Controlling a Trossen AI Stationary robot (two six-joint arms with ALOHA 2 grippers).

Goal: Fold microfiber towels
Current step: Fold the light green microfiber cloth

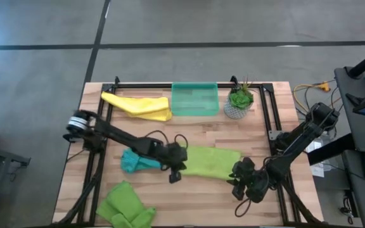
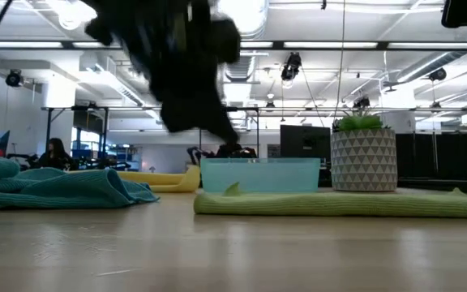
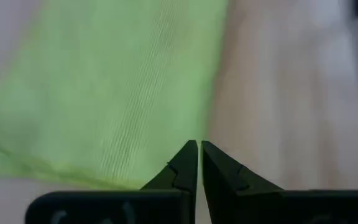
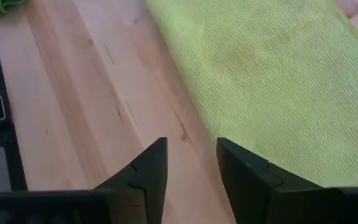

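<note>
One lime green towel (image 1: pixel 213 162) lies flat at mid-worktop (image 1: pixel 258 111), on the near side of the green tray (image 1: pixel 195 99). The left pincer (image 1: pixel 177 170) hovers clenched at its tray-left edge; the right pincer (image 1: pixel 241 180) stands parted, empty, beside the opposite edge. A clenched pincer may shove and rumple the cloth; the parted one may close on wood alone.

Lime green towel (image 1: pixel 211 160), teal towel (image 1: pixel 135 161), yellow towel (image 1: pixel 138 105), translucent green tray (image 1: pixel 194 99)

Bare wood runs along the bottom centre of the table (image 1: pixel 189 206). The tray (image 1: pixel 194 99) and plant pot (image 1: pixel 238 104) block the top edge, and towels fill the middle and lower left.
</note>
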